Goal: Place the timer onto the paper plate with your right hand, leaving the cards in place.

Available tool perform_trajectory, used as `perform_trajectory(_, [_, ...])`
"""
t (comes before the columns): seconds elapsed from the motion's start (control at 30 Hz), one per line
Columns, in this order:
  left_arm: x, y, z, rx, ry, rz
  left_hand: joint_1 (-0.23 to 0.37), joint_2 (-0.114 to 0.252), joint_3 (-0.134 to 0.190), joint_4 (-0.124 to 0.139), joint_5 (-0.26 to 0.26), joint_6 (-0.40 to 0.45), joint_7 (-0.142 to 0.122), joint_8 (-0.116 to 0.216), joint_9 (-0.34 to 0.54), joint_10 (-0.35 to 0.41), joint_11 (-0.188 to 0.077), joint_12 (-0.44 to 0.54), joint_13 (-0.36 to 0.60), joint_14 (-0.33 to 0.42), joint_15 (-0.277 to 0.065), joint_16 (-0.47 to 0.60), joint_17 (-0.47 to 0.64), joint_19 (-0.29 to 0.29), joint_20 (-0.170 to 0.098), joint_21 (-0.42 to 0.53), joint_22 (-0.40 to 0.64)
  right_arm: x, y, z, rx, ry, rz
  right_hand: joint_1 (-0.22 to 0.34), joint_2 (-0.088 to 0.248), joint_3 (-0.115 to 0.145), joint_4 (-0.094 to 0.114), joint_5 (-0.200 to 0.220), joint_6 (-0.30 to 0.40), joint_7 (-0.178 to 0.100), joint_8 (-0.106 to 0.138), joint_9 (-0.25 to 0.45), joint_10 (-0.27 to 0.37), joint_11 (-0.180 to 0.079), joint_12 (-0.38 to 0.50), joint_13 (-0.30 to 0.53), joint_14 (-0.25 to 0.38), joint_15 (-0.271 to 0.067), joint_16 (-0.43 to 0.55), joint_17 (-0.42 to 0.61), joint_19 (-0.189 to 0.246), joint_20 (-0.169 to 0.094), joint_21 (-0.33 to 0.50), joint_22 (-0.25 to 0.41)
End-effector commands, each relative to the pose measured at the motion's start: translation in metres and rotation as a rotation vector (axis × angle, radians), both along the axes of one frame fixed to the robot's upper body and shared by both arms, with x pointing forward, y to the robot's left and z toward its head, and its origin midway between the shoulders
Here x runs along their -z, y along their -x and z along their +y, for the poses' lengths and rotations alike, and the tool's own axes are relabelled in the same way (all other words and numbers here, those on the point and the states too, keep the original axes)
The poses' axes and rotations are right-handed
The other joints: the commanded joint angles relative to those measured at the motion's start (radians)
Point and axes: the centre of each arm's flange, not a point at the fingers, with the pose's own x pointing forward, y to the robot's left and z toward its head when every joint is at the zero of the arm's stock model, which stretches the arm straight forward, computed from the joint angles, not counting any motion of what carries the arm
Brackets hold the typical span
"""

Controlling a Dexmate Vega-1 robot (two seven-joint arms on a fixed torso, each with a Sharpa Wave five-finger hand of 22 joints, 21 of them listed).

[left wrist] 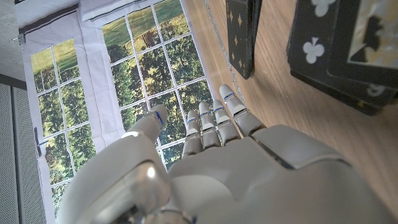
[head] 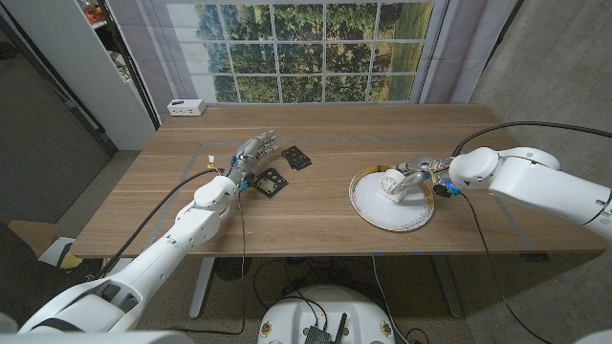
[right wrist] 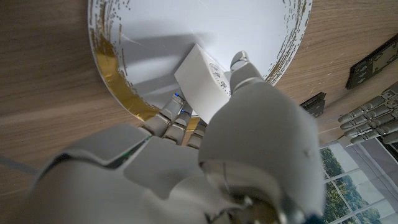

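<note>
One paper plate (head: 368, 212), white with a gold-flecked rim, at centre right of the head view. One white timer (head: 390, 182) on the plate's upper part, being released by the right hand (head: 418, 178); seen in the right wrist view as a white block (right wrist: 200, 81) between the open thumb and fingers (right wrist: 244, 67) on the plate (right wrist: 124, 93). Small print on the timer's edge, too fine to read. Two small stacks of black cards in the head view just left of centre: one (head: 297, 158) higher, one (head: 270, 182) lower. Diamonds (left wrist: 239, 34) and a club on the cards in the left wrist view; no readable writing. Left hand (head: 251, 153) beside the cards, released, fingers (left wrist: 214, 121) stretched out and holding nothing. One small white box (head: 185, 108) at the upper left of the wooden table (head: 316, 239).
</note>
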Motion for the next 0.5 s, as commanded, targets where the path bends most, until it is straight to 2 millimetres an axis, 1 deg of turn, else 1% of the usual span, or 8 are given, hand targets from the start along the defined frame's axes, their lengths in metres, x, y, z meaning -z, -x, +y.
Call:
perform_trajectory(0.03, [0.003,0.000,0.005,0.002,0.009,-0.003,-0.005,0.000,0.004,-0.004,0.001,0.012,-0.002,0.006,0.003,0.014,-0.001,0.008,0.006,0.008,0.003,0.002,0.002,0.011,0.004,-0.004,0.005,-0.020,0.008,-0.002,0.013,0.003,-0.010,-0.015,-0.009,-0.013,0.002,0.007,-0.080,-0.004,0.002,-0.011,-0.039,0.007,0.005,-0.009,-0.029,-0.109,-0.010,-0.015,-0.016,0.009,-0.018,0.003])
perform_trajectory(0.13, [0.004,0.000,0.007,-0.002,0.013,-0.003,-0.005,0.000,0.004,-0.004,0.001,0.012,-0.003,0.006,0.003,0.014,-0.001,0.008,0.007,0.009,0.003,0.002,0.002,0.011,0.004,-0.004,0.005,-0.024,0.010,-0.002,0.021,0.010,-0.016,-0.025,-0.011,-0.018,0.005,0.009,-0.106,-0.004,0.005,-0.015,-0.057,0.008,0.005,-0.015,-0.048,-0.106,-0.014,-0.025,-0.029,0.016,-0.030,0.002])
perform_trajectory(0.3, [0.007,0.001,0.009,0.004,0.019,-0.009,-0.005,0.000,0.005,-0.004,0.001,0.014,-0.002,0.006,0.003,0.017,0.000,0.009,0.008,0.010,0.002,0.002,0.002,0.011,0.004,-0.005,0.005,-0.026,0.010,-0.004,0.033,0.014,-0.020,-0.043,-0.014,-0.025,0.010,0.010,-0.109,-0.004,0.015,-0.020,-0.072,0.019,0.007,-0.024,-0.065,-0.096,-0.017,-0.039,-0.037,0.024,-0.043,0.002])
perform_trajectory(0.43, [0.008,0.004,0.011,0.001,0.024,-0.012,-0.006,0.000,0.005,-0.004,0.001,0.015,-0.003,0.006,0.003,0.018,0.000,0.009,0.008,0.012,0.003,0.002,0.002,0.011,0.005,-0.006,0.005,-0.030,0.012,-0.004,0.035,0.003,-0.048,-0.061,-0.019,-0.033,0.017,0.009,-0.113,-0.003,0.017,-0.022,-0.081,0.033,0.007,-0.030,-0.073,-0.086,-0.018,-0.049,-0.039,0.031,-0.050,0.002])
perform_trajectory(0.5, [0.010,0.006,0.012,-0.001,0.028,-0.015,-0.006,0.000,0.005,-0.005,0.001,0.017,-0.003,0.006,0.003,0.019,0.000,0.009,0.009,0.013,0.003,0.003,0.002,0.012,0.005,-0.007,0.005,-0.035,0.016,-0.005,0.045,-0.014,-0.087,-0.070,-0.024,-0.038,0.018,0.010,-0.121,0.002,0.017,-0.024,-0.089,0.041,0.007,-0.034,-0.079,-0.081,-0.020,-0.057,-0.041,0.035,-0.056,0.001])
